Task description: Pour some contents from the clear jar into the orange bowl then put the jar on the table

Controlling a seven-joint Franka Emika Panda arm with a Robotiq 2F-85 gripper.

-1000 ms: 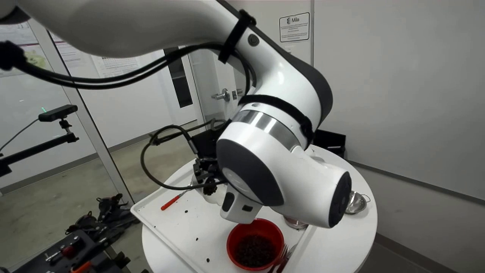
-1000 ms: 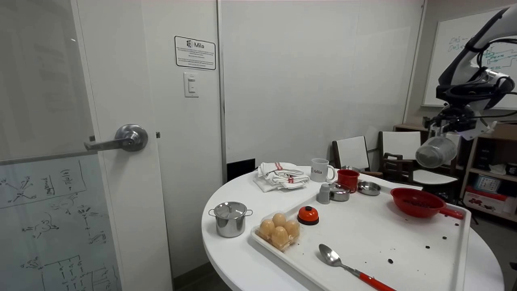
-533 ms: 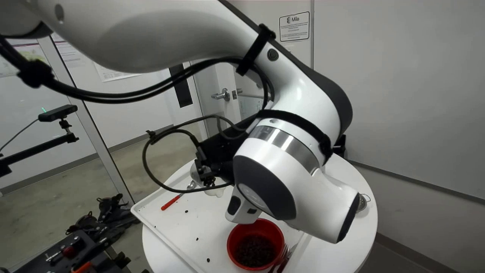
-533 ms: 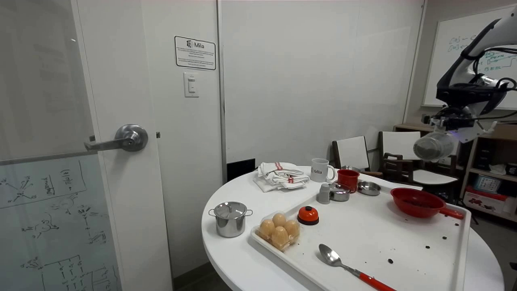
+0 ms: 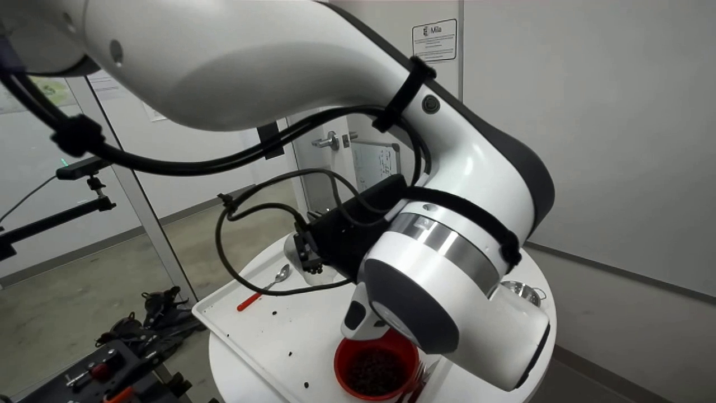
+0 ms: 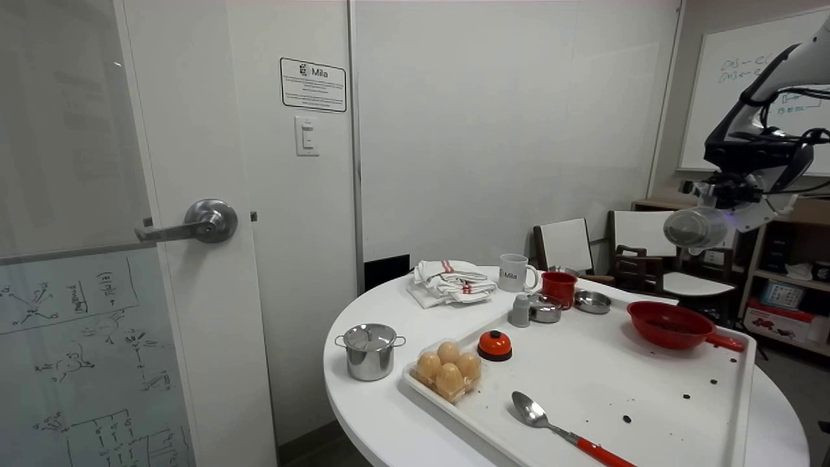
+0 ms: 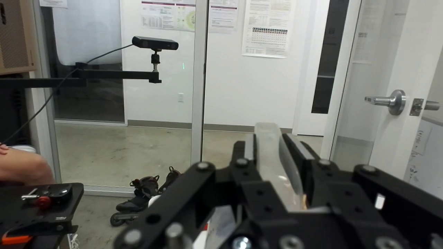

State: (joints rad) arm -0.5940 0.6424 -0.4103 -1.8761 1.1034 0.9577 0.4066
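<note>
My gripper is shut on the pale handle of the clear jar. The jar hangs in the air, tilted well over with one round end facing the camera; mouth or base I cannot tell. Its contents do not show clearly. In an exterior view, part of the jar shows beside my gripper. The red-orange bowl, with a handle and dark bits inside, stands on the white tray; it also shows in an exterior view, below the jar's height. The round white table carries the white tray.
A red-handled spoon, an egg carton and an orange dome lie on the tray. A steel pot, towels, a mug, a red cup and steel bowls stand behind. Dark bits lie scattered.
The arm has swung right and down in an exterior view, uncovering the spoon. The jar has risen slightly and turned its round end more toward the camera. The grip on it is kept.
</note>
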